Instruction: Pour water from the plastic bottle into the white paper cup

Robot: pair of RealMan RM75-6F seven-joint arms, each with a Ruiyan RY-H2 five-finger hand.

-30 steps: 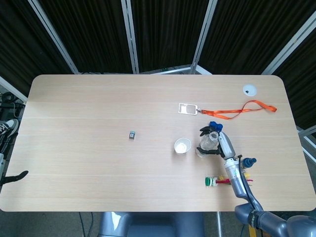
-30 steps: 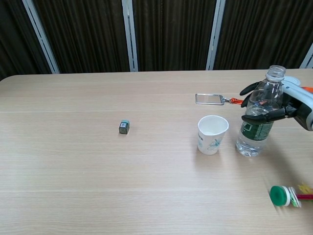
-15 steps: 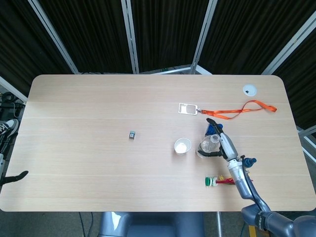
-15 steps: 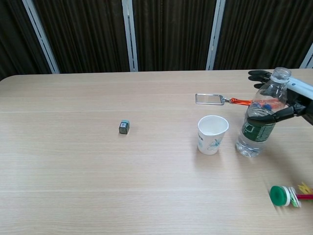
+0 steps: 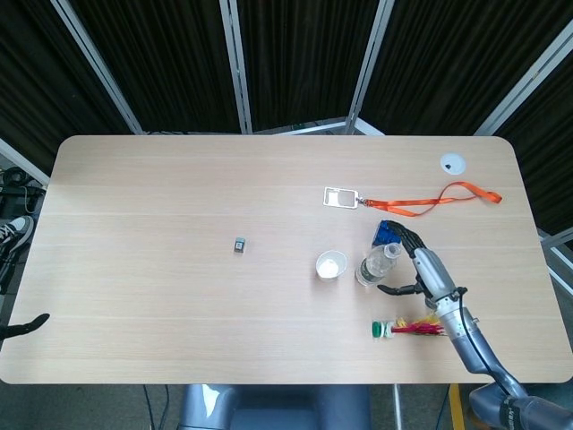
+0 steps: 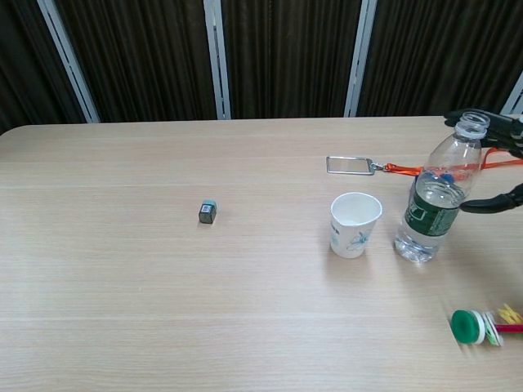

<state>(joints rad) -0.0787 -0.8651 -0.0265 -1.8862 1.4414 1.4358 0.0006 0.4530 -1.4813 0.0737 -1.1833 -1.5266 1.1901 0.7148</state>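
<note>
While the plastic bottle stands upright and uncapped on the tabletop, the right hand is seen just beside it on its right, fingers spread apart and nothing gripped; a gap shows between fingers and bottle in the head view. The white paper cup is placed just left of the bottle, upright, near but not touching. A badge holder with an orange lanyard lies further back. A small dark cube is set well left of the cup. A green-based shuttlecock lies near the front edge. The left hand is only partly shown.
</note>
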